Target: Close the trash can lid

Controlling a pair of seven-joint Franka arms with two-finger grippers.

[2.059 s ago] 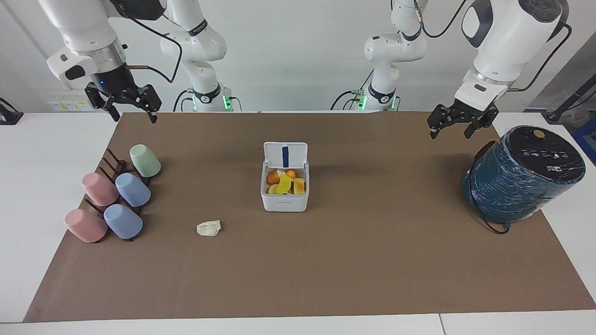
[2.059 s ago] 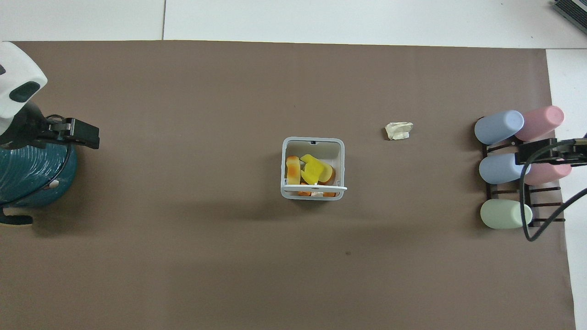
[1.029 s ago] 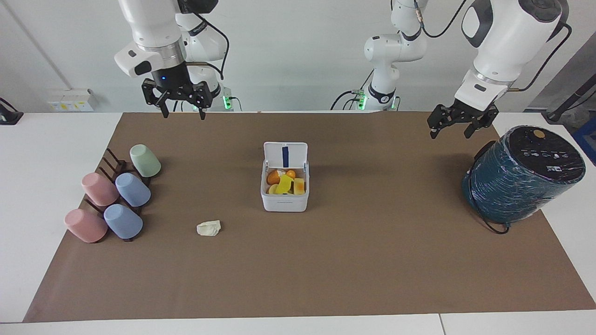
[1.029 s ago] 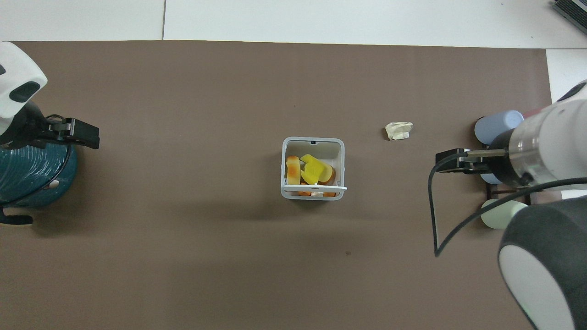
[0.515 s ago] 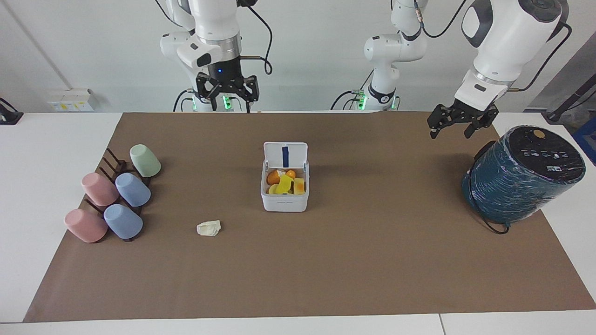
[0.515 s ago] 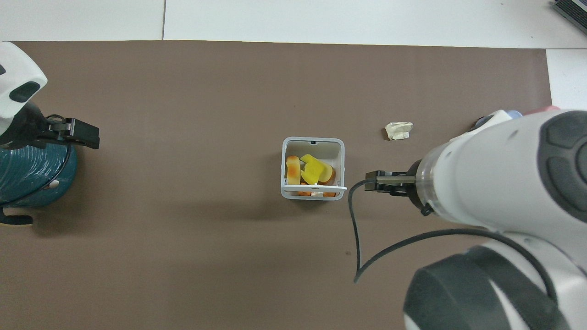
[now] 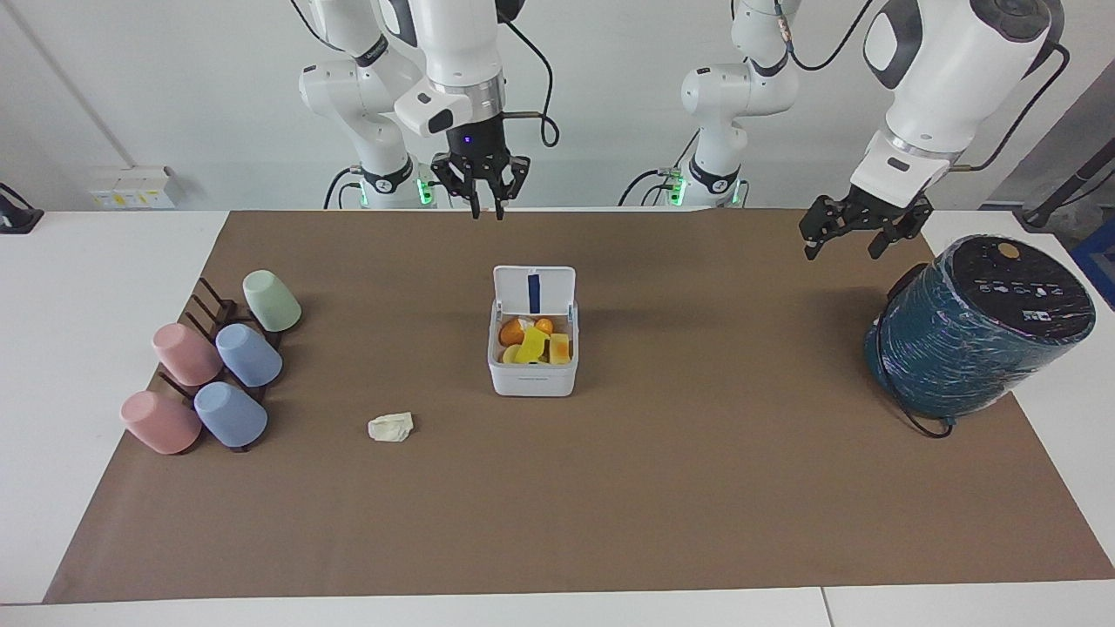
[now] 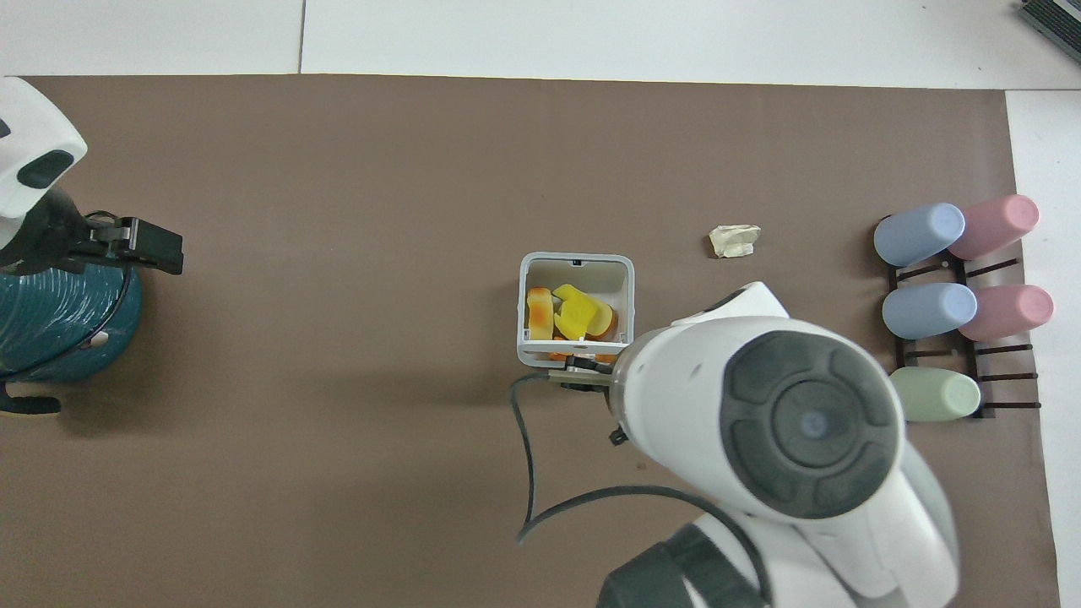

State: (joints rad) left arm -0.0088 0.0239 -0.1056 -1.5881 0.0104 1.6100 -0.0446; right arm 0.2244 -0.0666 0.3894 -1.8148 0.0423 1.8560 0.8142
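Since a second ago the right gripper (image 7: 486, 212) has been swung in from the cup end of the table and is now held up in the air, just on the robots' side of the trash can (image 7: 532, 370). Its fingers are drawn close together with only a small gap, and nothing is held in them. Right under that gripper's line, a bit farther out, the lid (image 7: 534, 289) is stood up on its hinge at the robot-side edge of the can, dark blue strip facing out over the opening, so the can is still wide open with yellow and orange bits seen inside. No contact between gripper and lid is shown; they're clearly apart in the facing view. Off toward the right arm's end, the rack of cups (image 7: 213, 357) is parked, and a crumpled scrap of paper (image 7: 391, 427) is lying farther from the robots than the can. The left gripper (image 7: 854, 233) is kept waiting over the mat beside the teal cylinder (image 7: 976, 326), fingers spread open, nothing in them. In the overhead view the right arm (image 8: 777, 439) is covering the spot just beside the can.
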